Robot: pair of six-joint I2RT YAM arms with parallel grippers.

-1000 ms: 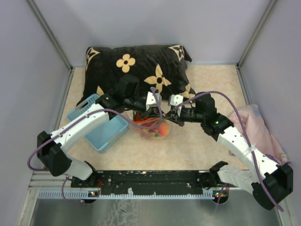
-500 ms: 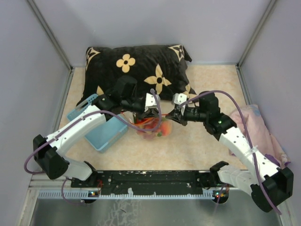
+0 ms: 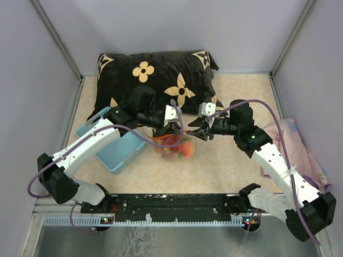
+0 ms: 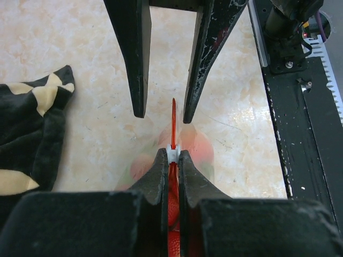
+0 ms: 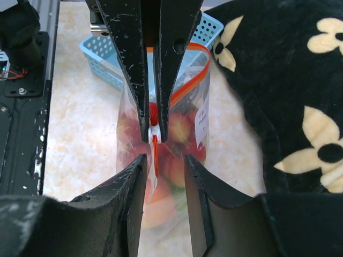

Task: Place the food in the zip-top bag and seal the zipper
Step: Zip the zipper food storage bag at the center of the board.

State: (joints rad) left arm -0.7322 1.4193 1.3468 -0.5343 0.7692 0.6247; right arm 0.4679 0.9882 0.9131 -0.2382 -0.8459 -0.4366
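The zip-top bag [image 3: 174, 149] sits mid-table between our two arms, just in front of the black pillow [image 3: 161, 69], with the toy fruit [image 5: 179, 128] packed inside. The zipper [image 5: 192, 67] gapes in a loop past the pinch. Our left gripper [image 4: 171, 156] is clenched on the zipper, while our right gripper [image 5: 164, 160] is released, jaws straddling the strip. If we clamp off-line or the pinch slips, we reckon the bag tips and fruit spills.

**Stock count on the bench [image 3: 236, 166]**

Zip-top bag [image 3: 172, 147]: one, clear.
Toy fruits [image 5: 181, 128] inside it: several, red and orange; exact number unreadable through the plastic.
Blue latticed basket [image 3: 122, 154]: one.
Black flowered cushion [image 3: 155, 75]: one.
Pink cloth [image 3: 300, 147]: one.
Pincers: two, left pincer [image 3: 172, 130] and right pincer [image 3: 200, 130].
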